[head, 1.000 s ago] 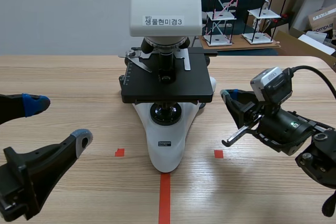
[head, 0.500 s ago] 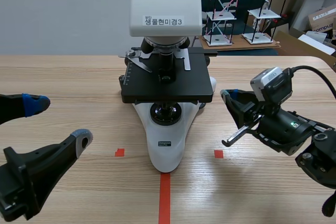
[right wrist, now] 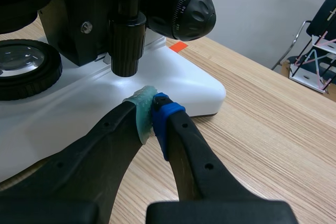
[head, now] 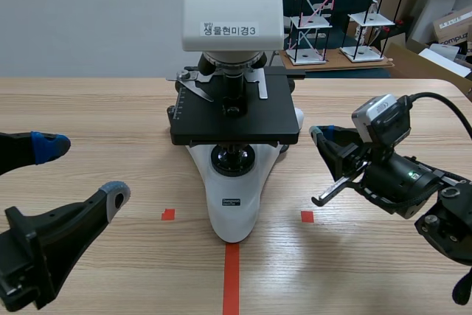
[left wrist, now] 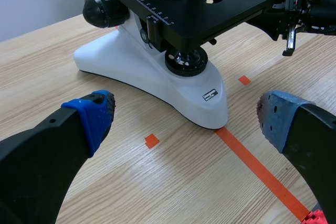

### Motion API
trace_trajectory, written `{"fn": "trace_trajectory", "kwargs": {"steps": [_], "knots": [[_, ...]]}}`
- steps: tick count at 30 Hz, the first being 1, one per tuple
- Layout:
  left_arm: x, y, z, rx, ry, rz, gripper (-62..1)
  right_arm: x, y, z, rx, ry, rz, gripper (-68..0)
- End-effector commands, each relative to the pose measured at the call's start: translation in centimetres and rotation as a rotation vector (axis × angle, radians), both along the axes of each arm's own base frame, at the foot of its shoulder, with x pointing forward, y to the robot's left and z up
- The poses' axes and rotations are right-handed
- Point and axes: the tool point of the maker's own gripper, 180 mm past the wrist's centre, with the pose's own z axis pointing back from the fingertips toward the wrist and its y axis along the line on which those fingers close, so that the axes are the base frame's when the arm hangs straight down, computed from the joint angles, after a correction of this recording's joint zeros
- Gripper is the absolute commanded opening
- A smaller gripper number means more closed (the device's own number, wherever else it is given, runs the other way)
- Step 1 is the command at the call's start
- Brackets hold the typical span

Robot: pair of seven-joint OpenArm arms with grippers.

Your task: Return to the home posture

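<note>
right arm (head: pixel 402 182): low on its own side of the worktop (head: pixel 110 108), tip just beside the base of the microscope (head: pixel 234 189); can't tell if it's actually touching
right jaws: closed pad to pad, nothing in them
left arm (head: pixel 44 252): low near the front edge, well apart from the microscope
left jaws: spread wide and empty, microscope sits ahead of the gap
microscope: upright mid-worktop, white foot over the red tape line
step: looks to me like the wrap-up, since neither of the 2 arms is carrying anything and only the pull-back to home is left
next move: i'd say the right arm should back straight off the base before swinging, so it doesn't clip the focus knob. the left has room all round.
</note>
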Motion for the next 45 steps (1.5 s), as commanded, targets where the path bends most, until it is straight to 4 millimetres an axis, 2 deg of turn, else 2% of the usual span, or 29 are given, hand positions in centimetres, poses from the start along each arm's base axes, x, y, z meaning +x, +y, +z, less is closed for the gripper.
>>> {"fn": "trace_trajectory", "kwargs": {"steps": [1, 30, 33, 38, 40, 45], "knots": [[0.1, 0.0, 0.5, -0.011, -0.014, 0.007, -4.1, 0.5, -0.3, 1.2, 0.009, -0.037, -0.001, -67.5], [0.1, 0.0, 0.5, -0.011, -0.014, 0.007, -4.1, 0.1, -0.4, 1.1, 0.017, -0.040, 0.002, -64.2], [0.1, 0.0, 0.5, -0.011, -0.014, 0.007, -4.1, -1.1, -0.4, 1.3, 0.048, -0.063, 0.008, -53.2], [0.1, 0.0, 0.5, -0.011, -0.014, 0.007, -4.1, -3.9, -1.3, 1.3, 0.047, -0.074, -0.033, -25.3], [0.1, 0.0, 0.5, -0.011, -0.014, 0.007, -4.1, -5.2, -1.6, 1.5, 0.048, -0.073, -0.042, -19.9], [0.1, 0.0, 0.5, -0.011, -0.014, 0.007, -4.1, -8.5, -2.0, 3.3, 0.042, -0.097, -0.051, -16.7]]}}
